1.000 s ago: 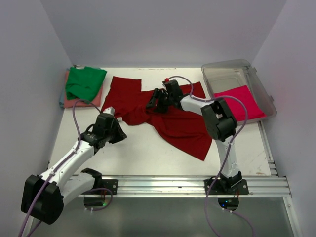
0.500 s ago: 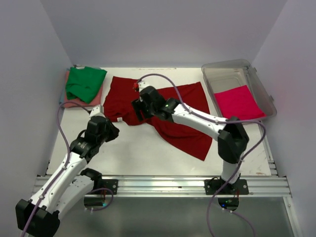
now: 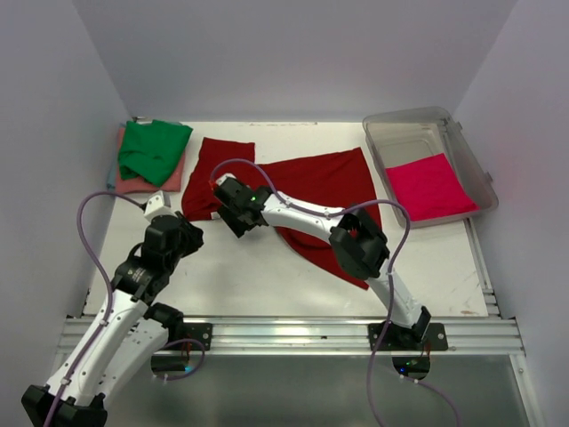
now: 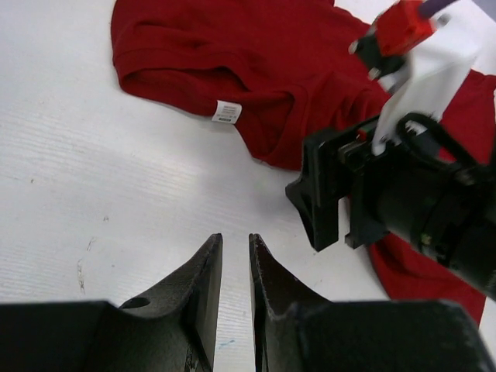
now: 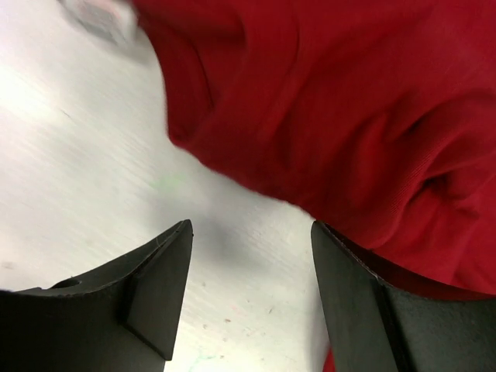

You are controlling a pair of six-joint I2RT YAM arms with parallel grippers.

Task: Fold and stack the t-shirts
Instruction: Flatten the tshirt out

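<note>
White table (image 3: 267,276): dark red t-shirt (image 3: 329,173) partly under right arm (image 3: 302,216); right pincer (image 5: 249,229) wide apart, left pincer (image 4: 235,240) barely parted.

Two arms reach toward a dark red t-shirt (image 3: 329,182) on a worktop (image 3: 258,276).
Right gripper (image 3: 231,213) at its near-left edge; left gripper (image 3: 158,208) nearby, above bare worktop.

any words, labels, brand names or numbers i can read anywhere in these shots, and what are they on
No text is legible in any view.
On the small white sewn-in label at the neckline of the large dark red cloth t-shirt: print too small to read.
</note>
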